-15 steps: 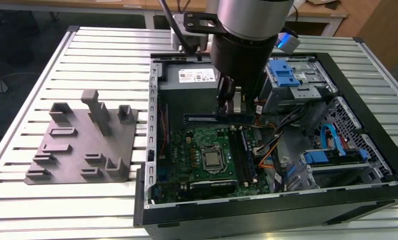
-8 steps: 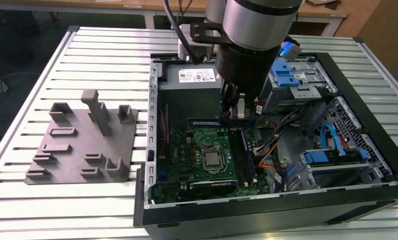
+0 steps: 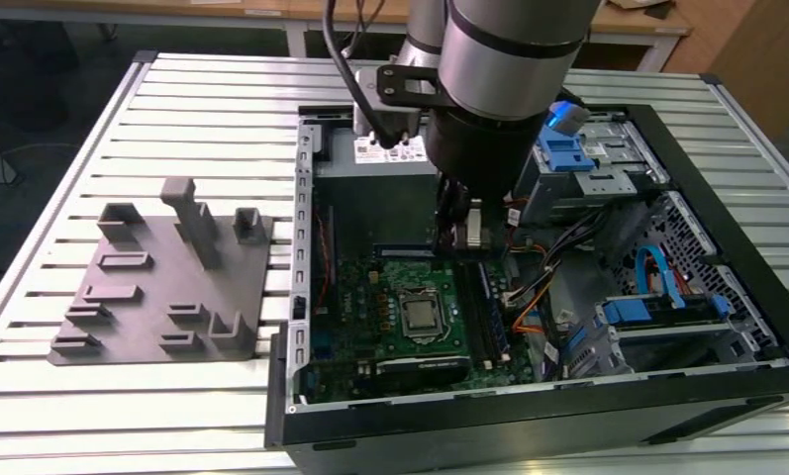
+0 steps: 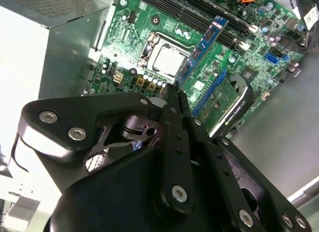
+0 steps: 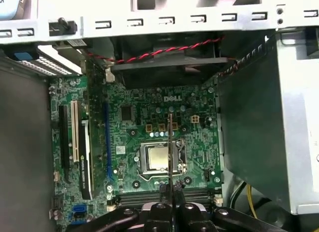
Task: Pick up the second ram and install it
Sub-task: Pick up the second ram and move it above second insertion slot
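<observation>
Gripper (image 5: 170, 191) low inside the open computer case (image 3: 711, 391), its 2 fingers pinched tight on the second ram (image 5: 170, 142), so the stick is in the claw and not lying anywhere on the table. In the first wrist view it shows edge-on, a thin line running out from the fingertips across the processor socket (image 5: 155, 159). In the second wrist view its bluish face juts past the tips over the green motherboard (image 5: 199, 122). The relation that counts is with the long black memory slots (image 5: 142, 195): they lie just beside the stick, close under the fingers, and run crosswise to that thin line. By my reckoning the ram stands across the slots rather than along them, and hangs above the board, not seated. A grey parts tray (image 3: 144, 297) sits well apart, on the exterior view's left.
</observation>
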Controlling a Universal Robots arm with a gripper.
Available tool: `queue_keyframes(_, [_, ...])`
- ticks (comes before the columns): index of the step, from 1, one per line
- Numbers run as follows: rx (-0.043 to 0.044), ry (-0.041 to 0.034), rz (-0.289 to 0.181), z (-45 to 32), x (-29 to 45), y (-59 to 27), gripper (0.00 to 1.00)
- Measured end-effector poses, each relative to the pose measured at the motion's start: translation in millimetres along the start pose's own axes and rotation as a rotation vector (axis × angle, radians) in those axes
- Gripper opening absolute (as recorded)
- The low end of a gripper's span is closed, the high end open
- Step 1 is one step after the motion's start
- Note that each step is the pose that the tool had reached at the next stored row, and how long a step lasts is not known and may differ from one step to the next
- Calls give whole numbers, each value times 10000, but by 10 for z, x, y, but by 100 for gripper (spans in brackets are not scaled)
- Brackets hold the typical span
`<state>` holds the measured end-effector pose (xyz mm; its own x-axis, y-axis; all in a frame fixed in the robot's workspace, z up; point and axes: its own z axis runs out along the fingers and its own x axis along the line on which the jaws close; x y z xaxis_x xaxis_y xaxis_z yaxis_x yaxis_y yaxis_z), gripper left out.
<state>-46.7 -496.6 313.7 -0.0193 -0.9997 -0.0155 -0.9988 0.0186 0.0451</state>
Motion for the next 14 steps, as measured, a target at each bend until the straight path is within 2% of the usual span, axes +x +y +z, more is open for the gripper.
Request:
queue_keyframes(9, [0, -1, 0, 158, 2, -7, 13])
queue_keyframes(14, [-1, 1, 1, 159, 2, -7, 13])
